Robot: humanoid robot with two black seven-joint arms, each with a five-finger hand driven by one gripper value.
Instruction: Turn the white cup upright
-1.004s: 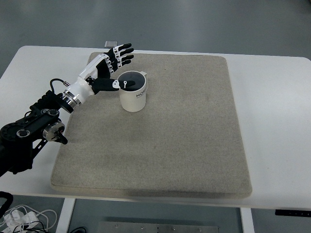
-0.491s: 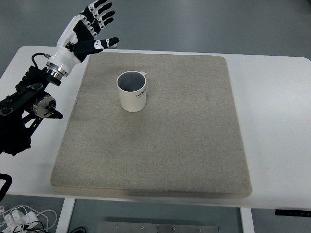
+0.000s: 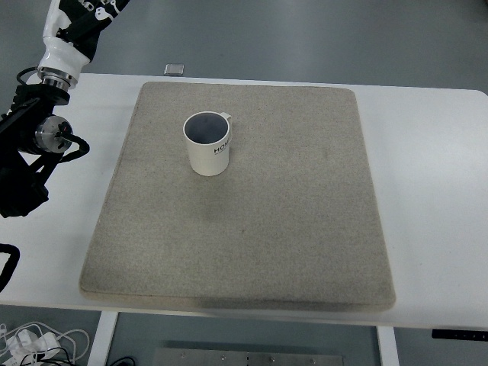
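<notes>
Cup [image 3: 207, 143] stands upright on the mat [image 3: 252, 229], opening up, dark inside. It sits in the mat's far-left part, well clear of every mat edge. Small handle stub on its far-right side, dark print on the near-right wall, too small to read. Nothing touches the cup.

Left arm [image 3: 34, 145] comes in at the left edge, black links over the worktop [image 3: 435, 191] left of the mat, white forearm rising to the top-left corner. Left hand [image 3: 85, 11] is mostly cut off by the top edge of the picture; only its base and a bit of dark finger show, so I can't tell whether it's open or closed. It looks empty from what little shows, and it's well apart from the cup.

Small grey square thing [image 3: 174, 69] lies at the worktop's far edge, just beyond the mat's far-left corner. White cables [image 3: 34, 339] on the floor at bottom left.
</notes>
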